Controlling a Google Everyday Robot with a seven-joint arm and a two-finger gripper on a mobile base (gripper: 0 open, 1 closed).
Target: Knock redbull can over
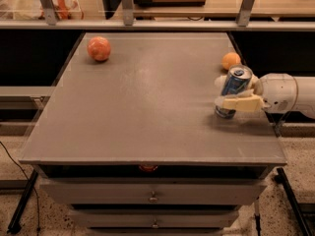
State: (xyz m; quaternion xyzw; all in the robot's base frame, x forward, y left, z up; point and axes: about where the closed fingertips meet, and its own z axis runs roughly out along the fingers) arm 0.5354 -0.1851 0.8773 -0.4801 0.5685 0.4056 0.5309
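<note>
The redbull can (236,81), slim, blue and silver, stands near the table's right edge and tilts with its top leaning right, toward the arm. My gripper (229,93) reaches in from the right on a white arm (283,93) and is closing on the can. The can is between its fingers. The near cream finger (238,103) lies across the can's lower front. The far finger shows just behind the can on its left. The can's base still rests on the grey tabletop (147,107).
A small orange fruit (231,61) lies just behind the can near the right edge. A reddish-orange round fruit (99,48) sits at the far left. A shelf rail with posts (127,9) runs along the back. Drawers (153,195) are below the table's front edge.
</note>
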